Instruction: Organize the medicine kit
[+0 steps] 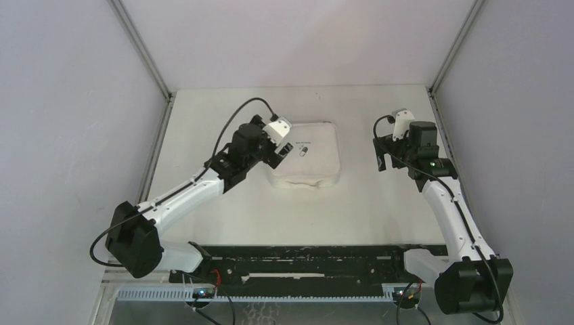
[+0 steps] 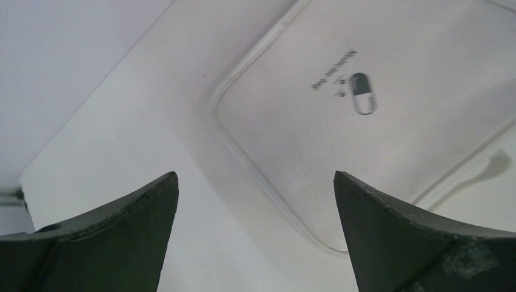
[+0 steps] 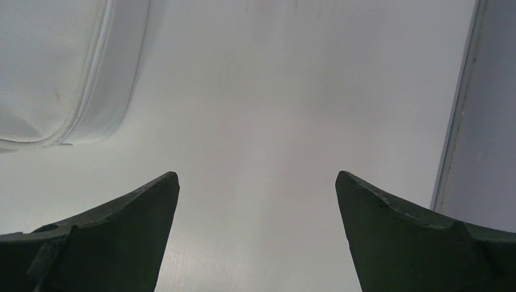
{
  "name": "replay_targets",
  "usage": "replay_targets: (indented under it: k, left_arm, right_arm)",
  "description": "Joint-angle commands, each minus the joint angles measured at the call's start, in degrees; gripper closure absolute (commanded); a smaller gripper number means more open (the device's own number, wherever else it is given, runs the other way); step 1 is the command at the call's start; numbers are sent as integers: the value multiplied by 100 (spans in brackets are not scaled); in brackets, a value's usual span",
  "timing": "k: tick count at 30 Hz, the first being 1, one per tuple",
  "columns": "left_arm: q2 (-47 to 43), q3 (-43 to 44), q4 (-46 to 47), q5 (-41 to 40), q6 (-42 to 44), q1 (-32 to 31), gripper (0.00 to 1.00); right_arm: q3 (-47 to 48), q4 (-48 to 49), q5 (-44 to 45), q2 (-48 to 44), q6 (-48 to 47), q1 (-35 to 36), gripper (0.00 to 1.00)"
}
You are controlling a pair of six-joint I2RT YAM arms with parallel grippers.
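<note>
The medicine kit (image 1: 308,157) lies just ahead-right of the open, empty left gripper (image 2: 255,173). The right gripper (image 3: 257,173), also open, stands farther away.

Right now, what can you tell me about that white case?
The case is white, square and soft, with rounded corners, woven-looking fabric and a piped seam. It lies flat and closed on the table, pill logo up, its near edge sagging. The open left fingers hang over its corner, not gripping it.
</note>
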Motion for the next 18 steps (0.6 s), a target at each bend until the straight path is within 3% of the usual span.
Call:
replay_targets:
  k: [1,5,10,14,18]
  left_arm:
    - [-182,-132,391,334,-799,647,0]
    - [43,53,119,941,-1311,1286,0]
    - [519,327,-192,2343,-1853,2105,0]
    - [1118,627,-358,3014,-2153,2416,0]
    - [1573,843,-431,3616,-2413,2528,4]
  right_arm:
    - [135,323,-458,-73,120,-27,0]
    - [413,168,-1382,365,48,64,0]
    - [524,624,-1717,1224,328,633,2]
    - [750,1067,-1682,2090,719,1100,11]
    - [1128,1391,-1782,2905,1145,1259,26]
